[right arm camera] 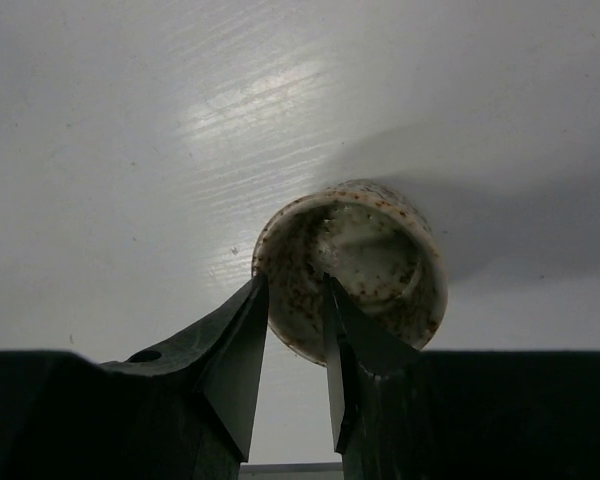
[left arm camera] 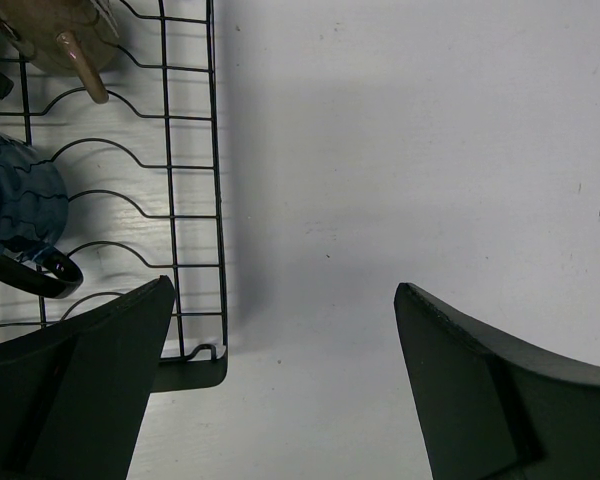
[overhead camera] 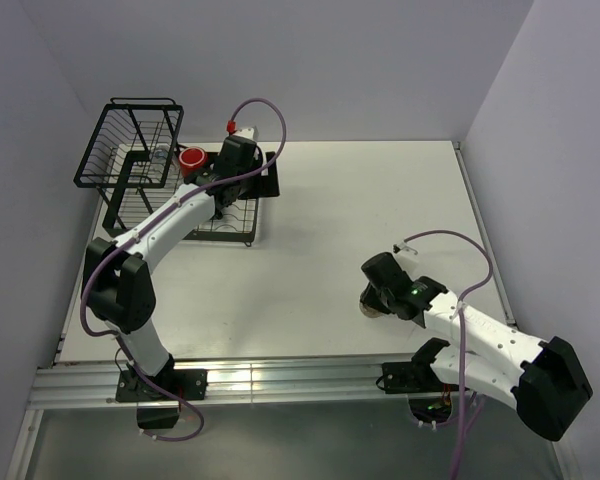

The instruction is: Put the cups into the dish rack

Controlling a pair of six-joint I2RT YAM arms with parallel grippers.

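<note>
The black wire dish rack stands at the far left, and its flat tray edge shows in the left wrist view. A red mug sits in it. A dark blue mug and a tan cup lie on the tray. Something clear, probably the glass, sits in the basket. My left gripper hangs open and empty over the tray's right edge. My right gripper is part open around the rim of the low speckled beige cup, one finger inside and one outside. The cup is upright.
White table with walls at the back and both sides. A metal rail runs along the near edge by the arm bases.
</note>
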